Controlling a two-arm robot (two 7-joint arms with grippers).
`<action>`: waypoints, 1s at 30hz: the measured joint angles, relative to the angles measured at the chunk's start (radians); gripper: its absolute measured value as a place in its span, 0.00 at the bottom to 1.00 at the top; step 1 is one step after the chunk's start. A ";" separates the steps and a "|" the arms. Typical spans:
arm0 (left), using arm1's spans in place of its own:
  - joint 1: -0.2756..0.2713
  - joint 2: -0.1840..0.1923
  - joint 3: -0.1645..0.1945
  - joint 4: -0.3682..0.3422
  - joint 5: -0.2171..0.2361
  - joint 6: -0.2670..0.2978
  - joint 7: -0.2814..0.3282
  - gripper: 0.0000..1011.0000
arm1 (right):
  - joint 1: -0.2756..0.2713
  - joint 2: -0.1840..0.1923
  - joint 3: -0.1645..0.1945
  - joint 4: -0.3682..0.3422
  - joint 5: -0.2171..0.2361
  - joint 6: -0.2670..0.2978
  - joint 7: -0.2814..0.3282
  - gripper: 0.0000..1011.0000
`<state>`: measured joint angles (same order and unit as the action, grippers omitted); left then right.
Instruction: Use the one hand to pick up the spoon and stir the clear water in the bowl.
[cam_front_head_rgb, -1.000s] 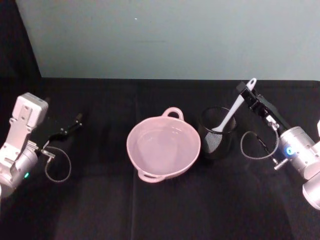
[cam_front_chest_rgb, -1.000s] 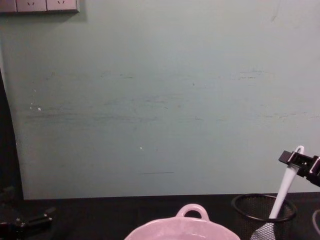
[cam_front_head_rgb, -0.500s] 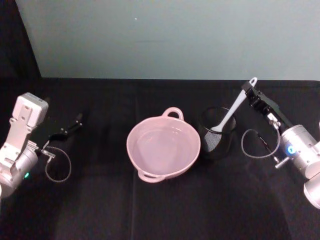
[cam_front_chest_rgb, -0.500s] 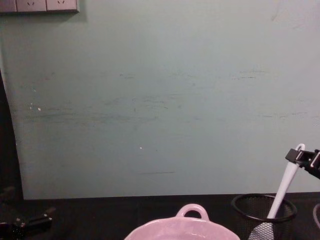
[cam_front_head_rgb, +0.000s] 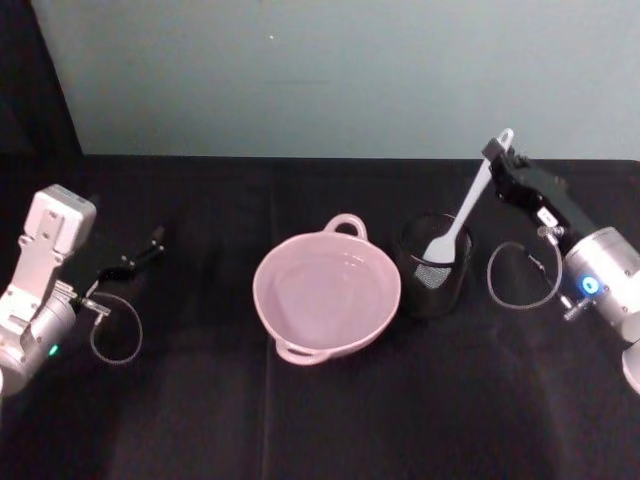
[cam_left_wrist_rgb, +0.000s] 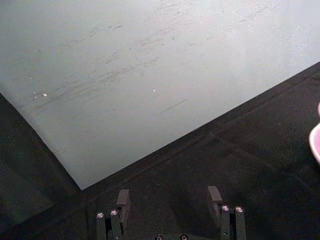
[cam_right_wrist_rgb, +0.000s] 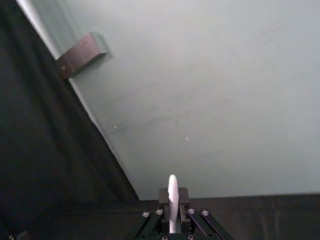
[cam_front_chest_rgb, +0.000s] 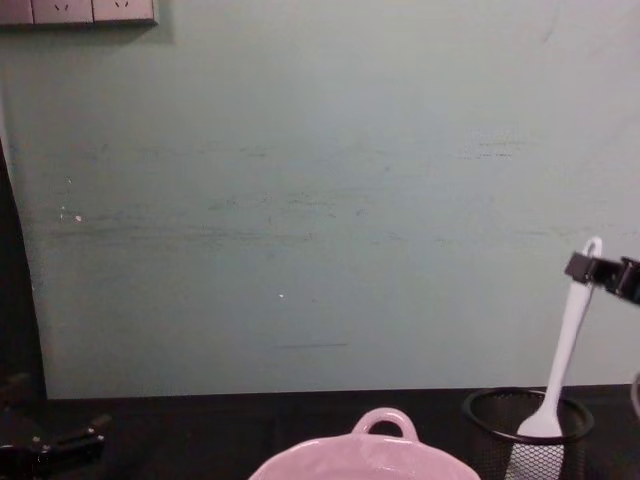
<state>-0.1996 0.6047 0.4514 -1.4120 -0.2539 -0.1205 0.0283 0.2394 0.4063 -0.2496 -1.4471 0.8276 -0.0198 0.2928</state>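
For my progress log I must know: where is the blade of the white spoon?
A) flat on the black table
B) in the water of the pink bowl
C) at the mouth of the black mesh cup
C: the right gripper, shut on the spoon near its handle end, holds the blade at the black mesh cup mouth, beside the bowl.

— What colour's the bowl (cam_front_head_rgb: 327, 295)?
— Pale pink, glossy. The spoon (cam_front_head_rgb: 467, 205) is plain white, the cup (cam_front_head_rgb: 432, 287) black wire mesh.
— And the rest?
— Black tablecloth (cam_front_head_rgb: 300, 420), pale green wall (cam_front_head_rgb: 330, 70) (faintly scuffed). The right gripper (cam_front_head_rgb: 497, 160) is black, its wrist (cam_front_head_rgb: 605, 265) silver with a blue ring.
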 joint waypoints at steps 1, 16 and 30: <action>0.000 0.000 0.000 0.000 0.000 0.000 0.000 1.00 | 0.000 0.005 -0.001 -0.012 -0.010 0.004 -0.003 0.11; 0.000 0.000 0.000 0.000 0.000 0.000 0.000 1.00 | 0.060 0.077 -0.021 -0.202 -0.112 0.135 -0.017 0.11; 0.000 0.000 0.000 0.000 0.000 0.000 0.000 1.00 | 0.109 0.092 -0.040 -0.259 -0.158 0.195 -0.026 0.11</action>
<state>-0.1995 0.6047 0.4514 -1.4120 -0.2539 -0.1205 0.0283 0.3485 0.4987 -0.2895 -1.7063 0.6699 0.1748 0.2669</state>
